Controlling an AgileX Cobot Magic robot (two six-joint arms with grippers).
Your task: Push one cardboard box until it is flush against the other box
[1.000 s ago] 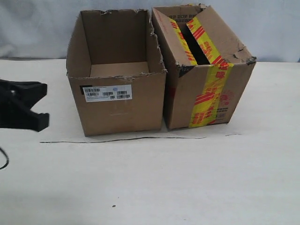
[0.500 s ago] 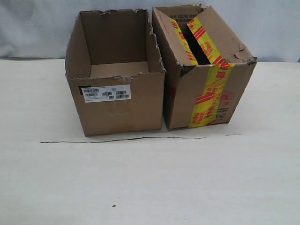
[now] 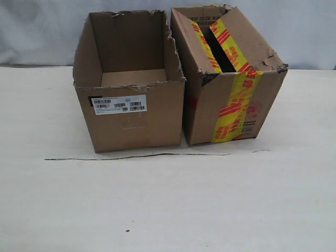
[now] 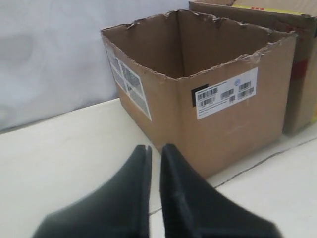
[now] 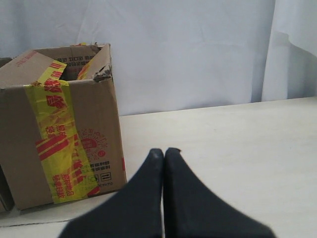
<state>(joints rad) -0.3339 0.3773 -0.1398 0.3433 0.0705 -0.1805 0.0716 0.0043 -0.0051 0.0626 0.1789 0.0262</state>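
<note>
The plain cardboard box [image 3: 131, 121], open-topped with ragged edges and a white barcode label, stands left of the taped box [image 3: 231, 105]. Their near corners stand slightly apart at the base, and a thin wedge of shadow shows between their sides higher up. No gripper appears in the exterior view. In the left wrist view my left gripper [image 4: 155, 147] is shut and empty, a short way off the plain box [image 4: 208, 99]. My right gripper [image 5: 164, 150] is shut and empty, off to one side of the taped box [image 5: 59, 124].
A white tabletop [image 3: 168, 205] carries both boxes, with a thin dark line [image 3: 136, 156] running just in front of them. A pale cloth backdrop [image 3: 42, 31] hangs behind. A small dark speck [image 3: 126, 230] lies near the front.
A black gripper that stood at the left edge of the exterior view one second ago has withdrawn out of that view. The plain box's top left corner shifted slightly left.
</note>
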